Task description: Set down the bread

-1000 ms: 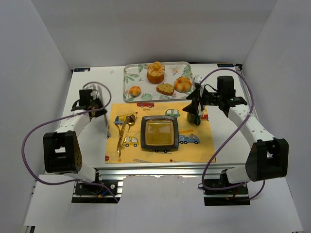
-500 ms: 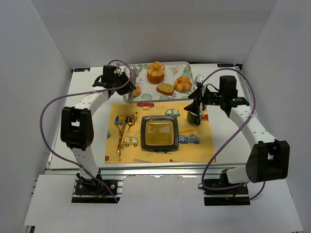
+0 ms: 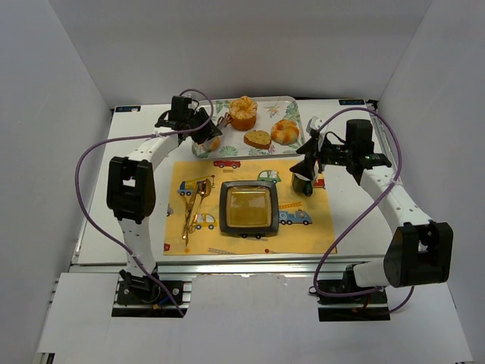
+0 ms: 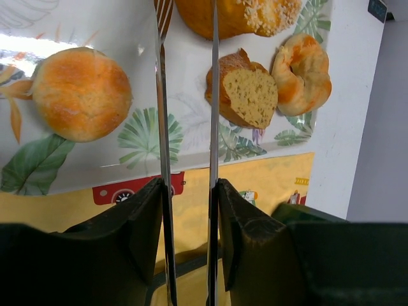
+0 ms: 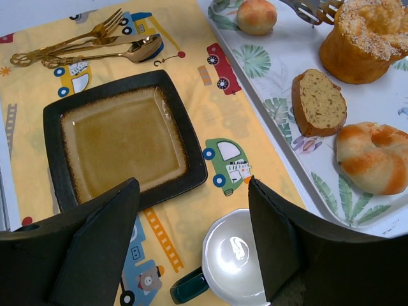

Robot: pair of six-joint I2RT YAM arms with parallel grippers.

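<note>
The bread (image 3: 243, 112) is a tall orange-brown bun with a pale lumpy top, standing at the back of the leaf-print tray (image 3: 203, 112). It also shows in the left wrist view (image 4: 239, 16) and the right wrist view (image 5: 366, 38). My left gripper (image 3: 195, 126) (image 4: 188, 191) is part open, holding metal tongs (image 4: 213, 95). The tong tips (image 5: 309, 7) reach just left of the bread. My right gripper (image 3: 307, 163) (image 5: 191, 185) is open and empty above a white cup (image 5: 245, 255).
On the tray lie a small round bun (image 3: 211, 142), a bread slice (image 3: 258, 139) and a knotted roll (image 3: 285, 131). A dark square plate (image 3: 227, 208) sits mid-placemat, with gold cutlery (image 3: 193, 203) to its left and the cup (image 3: 301, 182) to its right.
My left arm has swung from the table's left side to over the tray's left end, bringing the tongs up to the bread. The right arm has barely moved.
</note>
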